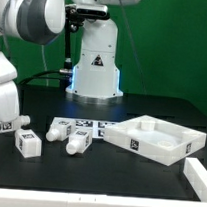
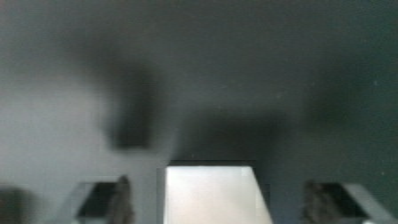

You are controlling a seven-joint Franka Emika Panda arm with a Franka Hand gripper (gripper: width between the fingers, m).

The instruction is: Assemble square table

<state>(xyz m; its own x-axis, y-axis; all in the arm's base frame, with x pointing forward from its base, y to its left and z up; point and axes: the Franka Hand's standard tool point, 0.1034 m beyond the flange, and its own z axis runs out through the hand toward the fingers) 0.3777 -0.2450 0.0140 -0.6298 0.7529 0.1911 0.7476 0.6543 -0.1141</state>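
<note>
Open hand (image 2: 217,204) at the bench's (image 1: 157,103) nine o'clock straddles a white leg (image 2: 214,185) without gripping; the rim-up square panel (image 1: 154,137) at three o'clock awaits legs.

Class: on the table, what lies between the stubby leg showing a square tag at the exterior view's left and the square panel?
The exterior view shows a lying leg and a second leg there, by the marker board.
</note>
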